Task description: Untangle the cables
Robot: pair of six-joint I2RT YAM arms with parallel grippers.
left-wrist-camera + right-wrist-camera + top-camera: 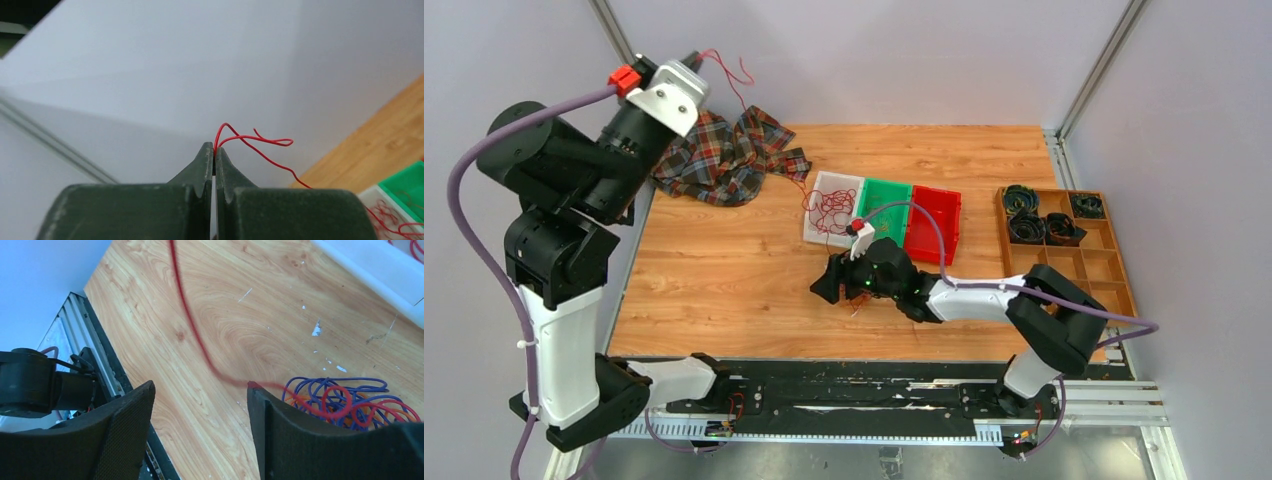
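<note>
My left gripper (694,60) is raised high at the back left, shut on the end of a thin red cable (260,141). That cable (729,82) hangs down toward the table. In the right wrist view it (186,310) crosses the wood and rests against the tip of one of the fingers (280,430). My right gripper (201,386) is low over the table, open, with nothing between its jaws. Just beside it lies a small tangle of purple, red and orange cables (345,400), mostly hidden under the gripper (829,285) from above. More red cables (829,208) lie bunched in a white bin (836,176).
A green bin (886,212) and a red bin (934,225) stand next to the white one. A plaid cloth (724,150) lies at the back left. A wooden compartment tray (1104,265) holding black coils stands at the right.
</note>
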